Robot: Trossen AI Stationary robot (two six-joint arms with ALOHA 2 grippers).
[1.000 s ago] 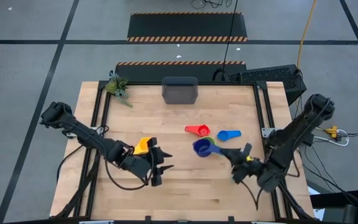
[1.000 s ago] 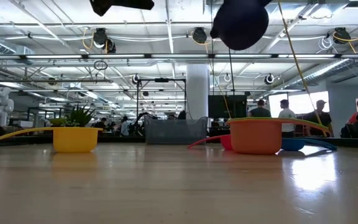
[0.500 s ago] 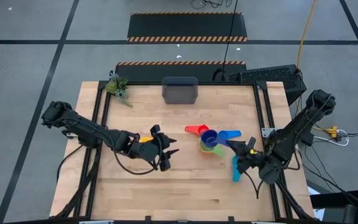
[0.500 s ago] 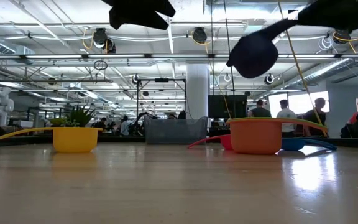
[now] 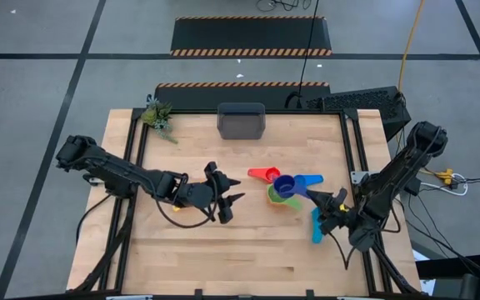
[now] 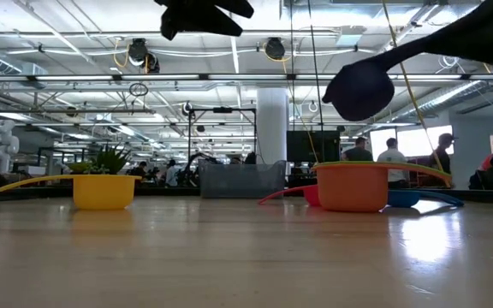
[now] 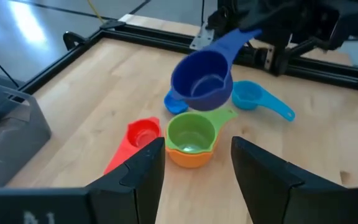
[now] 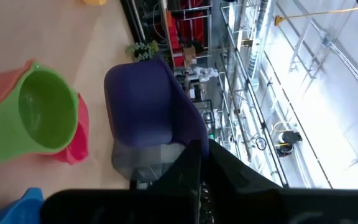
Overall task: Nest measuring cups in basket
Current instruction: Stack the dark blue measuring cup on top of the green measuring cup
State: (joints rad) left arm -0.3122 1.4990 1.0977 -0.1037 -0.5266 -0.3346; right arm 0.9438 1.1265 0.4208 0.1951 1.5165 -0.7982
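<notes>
A: Item one, right hand (image 5: 333, 202)?

B: Fingers together on the handle of the dark blue cup (image 5: 284, 184). Cup is held in the air, bowl up, just above the green cup (image 7: 190, 132), which sits nested in the orange cup (image 7: 188, 155). Handle runs from the bowl back toward the right hand, roughly along the desk's width.

A: Item two, left hand (image 5: 225, 202)?

B: Fingers apart, holding nothing, raised off the desk (image 5: 223, 250) left of the cluster and pointed at it. The yellow cup (image 6: 103, 190) stands behind it on the left side, mostly covered by the arm from above.

A: Remaining cups?

B: Red cup (image 5: 265, 174) and blue cup (image 5: 307, 180) lie just behind the stack, handles outward. Cyan cup (image 5: 316, 225) lies nearer the front, beside the right hand, handle toward the front edge.

A: Basket?

B: Basket (image 5: 241, 121), dark grey, at the middle of the back edge, well apart from all the cups. No cups visible in it from above. A small plant (image 5: 157, 115) stands at the back left corner.

A: The relation that matters?

B: Dark blue bowl over green bowl; judged a short drop to nest it, if the mouths line up. Right hand is the one placed for that.

A: Unclear entries?

B: Whether the dark blue cup is centred over the green one. The right wrist view shows it off to one side, but depth is hard to read there.
</notes>
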